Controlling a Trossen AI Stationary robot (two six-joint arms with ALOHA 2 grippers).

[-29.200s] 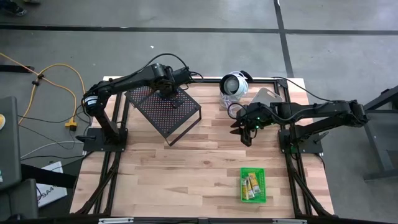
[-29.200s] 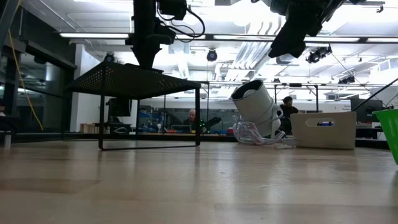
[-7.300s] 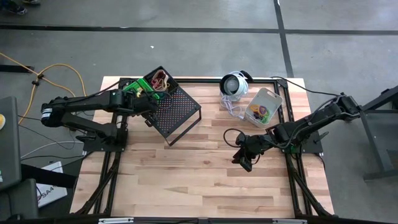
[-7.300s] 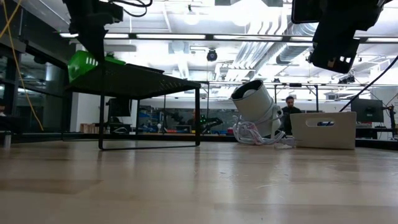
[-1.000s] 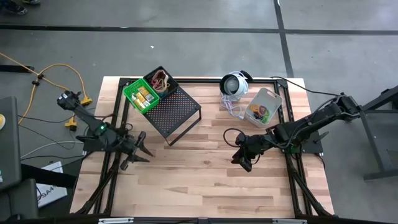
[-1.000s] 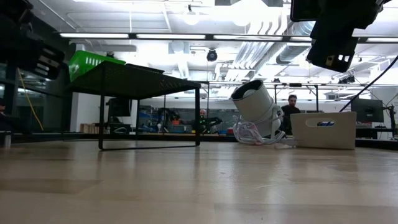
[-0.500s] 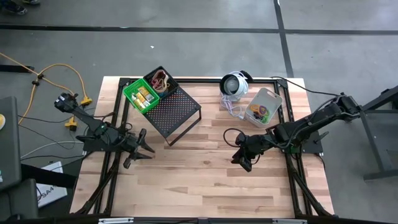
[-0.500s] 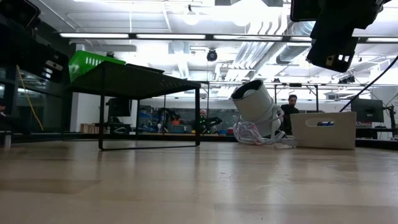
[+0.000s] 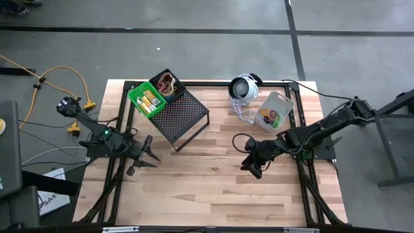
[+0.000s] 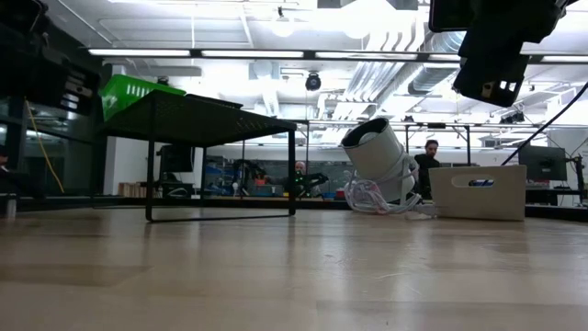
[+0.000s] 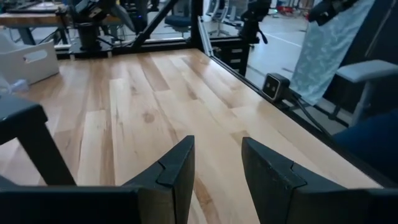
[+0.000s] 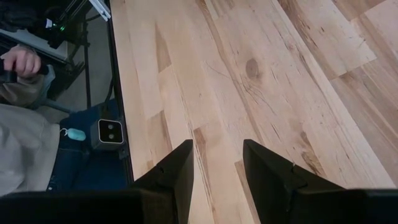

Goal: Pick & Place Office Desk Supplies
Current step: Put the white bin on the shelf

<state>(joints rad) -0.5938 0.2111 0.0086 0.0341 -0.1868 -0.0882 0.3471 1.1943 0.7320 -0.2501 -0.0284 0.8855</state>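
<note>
A green bin point(image 9: 145, 100) with little yellow pieces and a black bin point(image 9: 166, 83) with elastic loops stand on the black mesh rack point(image 9: 183, 118) at the far left. A grey bin point(image 9: 273, 111) holding more loops rests on the table at the far right. My left gripper point(image 9: 146, 156) hovers open near the table's left edge, in front of the rack, with nothing between its fingers point(image 11: 177, 171). My right gripper point(image 9: 251, 167) hangs open above the table's middle, tilted down, and is also empty point(image 12: 217, 168).
A round white-and-black device point(image 9: 243, 87) with a cord lies at the far edge beside the grey bin. Bare wooden table point(image 9: 213, 191) spreads across the near half. A person's hand point(image 12: 22, 62) shows beyond the table's edge in the right wrist view.
My left gripper has turned a good way and moved from the rack to near the table's left edge. Its fingers stay open.
</note>
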